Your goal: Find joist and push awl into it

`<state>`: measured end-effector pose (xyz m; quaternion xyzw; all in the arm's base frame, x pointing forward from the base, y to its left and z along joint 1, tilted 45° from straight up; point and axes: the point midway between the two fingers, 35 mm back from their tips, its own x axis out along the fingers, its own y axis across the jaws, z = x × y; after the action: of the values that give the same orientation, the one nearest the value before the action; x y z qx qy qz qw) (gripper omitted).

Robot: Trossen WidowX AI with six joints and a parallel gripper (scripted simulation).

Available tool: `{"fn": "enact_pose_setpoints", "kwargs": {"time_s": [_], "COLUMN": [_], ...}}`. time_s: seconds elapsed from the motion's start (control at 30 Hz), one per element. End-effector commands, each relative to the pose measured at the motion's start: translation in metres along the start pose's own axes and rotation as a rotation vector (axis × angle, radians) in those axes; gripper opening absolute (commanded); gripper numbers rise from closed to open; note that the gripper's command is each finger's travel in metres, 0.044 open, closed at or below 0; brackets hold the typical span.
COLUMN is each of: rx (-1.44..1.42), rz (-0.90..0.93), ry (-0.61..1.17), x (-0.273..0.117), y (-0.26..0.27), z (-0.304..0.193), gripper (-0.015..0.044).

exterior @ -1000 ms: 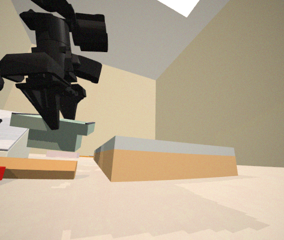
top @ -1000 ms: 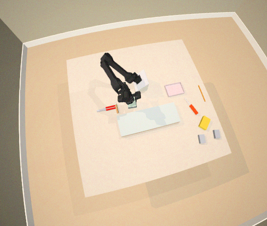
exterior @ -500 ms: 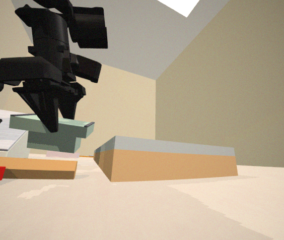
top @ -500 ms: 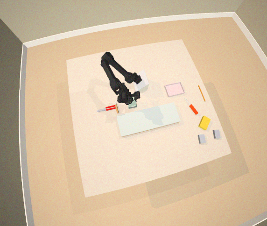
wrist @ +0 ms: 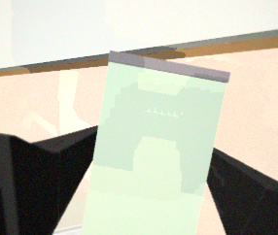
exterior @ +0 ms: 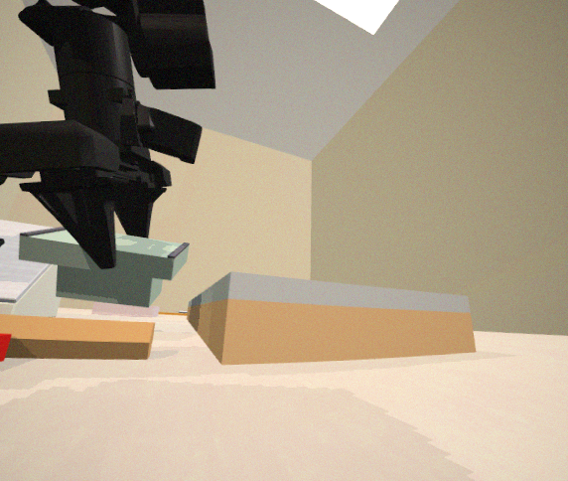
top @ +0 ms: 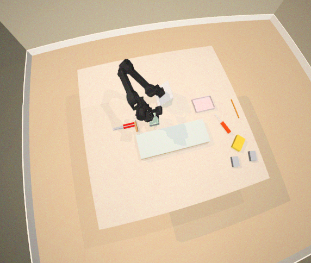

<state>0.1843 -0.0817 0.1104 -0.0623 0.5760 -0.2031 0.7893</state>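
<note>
Gripper clamped finder aloft | finder's long axis pointed panelward | panel lay toward counter's far edge (the one opposite the arm, from where I stood)

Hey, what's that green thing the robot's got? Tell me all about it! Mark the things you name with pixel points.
The pale green stud finder [top: 154, 123] [exterior: 106, 281] [wrist: 148, 165] looks smooth, like plastic. It has a wide, flat top, dark strips at two ends, and a narrower block underneath. The end effector [top: 153, 113] [exterior: 124, 250] [wrist: 152, 141] grips it from both sides, holding it up in the air beside the long floor panel [top: 156, 145] [exterior: 347, 323] [wrist: 128, 24].
</note>
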Motion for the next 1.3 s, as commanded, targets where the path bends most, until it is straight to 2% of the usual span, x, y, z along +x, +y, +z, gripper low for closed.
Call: {"fn": "enact_pose_setpoints", "kwargs": {"time_s": [0.0,1.27], "rx": [0.002,0.032], "rz": [0.027,0.181], "ry": [-0.011,-0.022], "x": [-0.0013,-0.0022], "y": [0.0006,-0.0036], "z": [0.002,0.0028], "gripper": [0.0,0.0]}}
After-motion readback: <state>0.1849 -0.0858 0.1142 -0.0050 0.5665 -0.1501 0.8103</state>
